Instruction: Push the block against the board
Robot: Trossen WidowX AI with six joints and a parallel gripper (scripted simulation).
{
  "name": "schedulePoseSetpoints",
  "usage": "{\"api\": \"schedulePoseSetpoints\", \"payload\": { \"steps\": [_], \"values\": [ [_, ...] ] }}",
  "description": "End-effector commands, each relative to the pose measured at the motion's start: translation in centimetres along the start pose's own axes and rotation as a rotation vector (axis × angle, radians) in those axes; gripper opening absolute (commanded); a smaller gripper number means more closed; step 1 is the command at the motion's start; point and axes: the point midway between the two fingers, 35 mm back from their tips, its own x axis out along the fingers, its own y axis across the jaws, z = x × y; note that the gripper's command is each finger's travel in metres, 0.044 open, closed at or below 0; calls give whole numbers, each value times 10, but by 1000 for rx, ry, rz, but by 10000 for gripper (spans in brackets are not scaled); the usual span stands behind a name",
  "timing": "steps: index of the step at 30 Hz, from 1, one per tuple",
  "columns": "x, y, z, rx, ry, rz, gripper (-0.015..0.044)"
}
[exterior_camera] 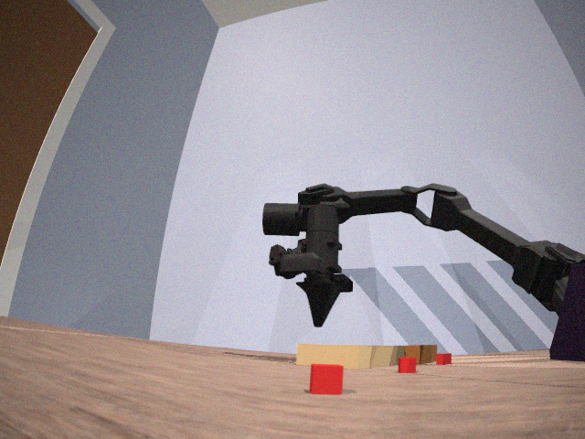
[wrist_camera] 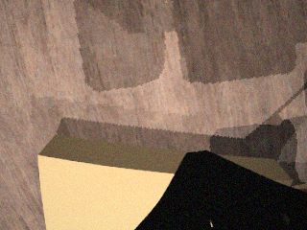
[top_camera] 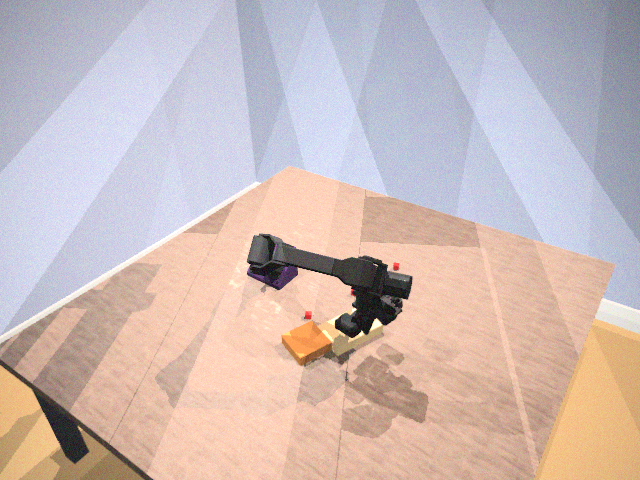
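Observation:
The orange square block [top_camera: 306,341] [exterior_camera: 420,353] lies flat at one end of the pale yellow board [top_camera: 360,342] [exterior_camera: 330,356] [wrist_camera: 96,192]. Its side faces the board's end, and the two appear to meet. Whether they touch along the whole side, and whether their long edges are exactly even, I cannot tell. My gripper [top_camera: 366,331] [exterior_camera: 318,325] [wrist_camera: 196,161] is shut and empty. It points down above the board, with a gap beneath its tips in the exterior view. The arm hides part of the board in the top view. The block is not visible in the wrist view.
One small red cube [top_camera: 308,314] lies behind the block in the top view. Another red cube [top_camera: 395,266] lies beyond the arm, and a third red cube is mostly hidden by it. The purple arm base [top_camera: 273,277] [exterior_camera: 569,326] stands behind the block.

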Motion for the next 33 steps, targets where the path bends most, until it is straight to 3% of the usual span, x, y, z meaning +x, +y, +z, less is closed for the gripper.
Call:
{"api": "schedulePoseSetpoints", "payload": {
  "steps": [1, 9, 33],
  "values": [
    [-1, -6, 1, 46, -1, -4, 0],
    [54, -6, 2, 47, -2, -5, 0],
    [53, -4, -27, 45, -1, -5, 0]
  ]
}}
